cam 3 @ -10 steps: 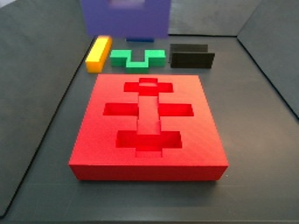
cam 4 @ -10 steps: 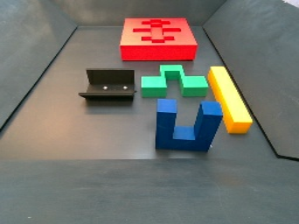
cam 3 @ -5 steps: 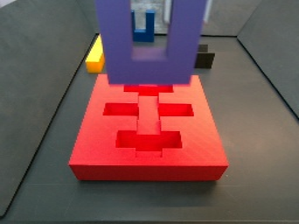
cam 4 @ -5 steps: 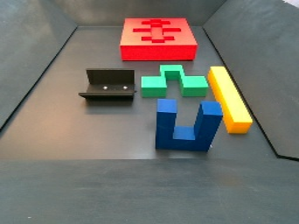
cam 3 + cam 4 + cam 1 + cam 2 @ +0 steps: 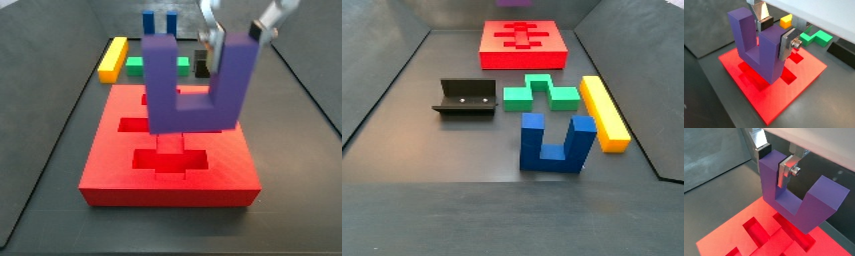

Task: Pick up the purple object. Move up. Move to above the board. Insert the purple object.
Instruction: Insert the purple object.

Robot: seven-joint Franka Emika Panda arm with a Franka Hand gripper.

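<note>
The gripper is shut on one prong of the purple object, a U-shaped block held with its prongs up. The block hangs above the middle of the board, a thick red slab with cross- and bar-shaped recesses. Both wrist views show the silver fingers pressed on that prong of the purple object, with the board beneath. In a side view the board lies at the far end; only a purple sliver shows above it.
A blue U-shaped block, a green block, a long yellow bar and the dark fixture stand on the grey floor beyond the board. The sloping tray walls close in both sides.
The gripper has lowered the purple object towards the board and shifted it sideways. Blocks, fixture and board have not moved.
</note>
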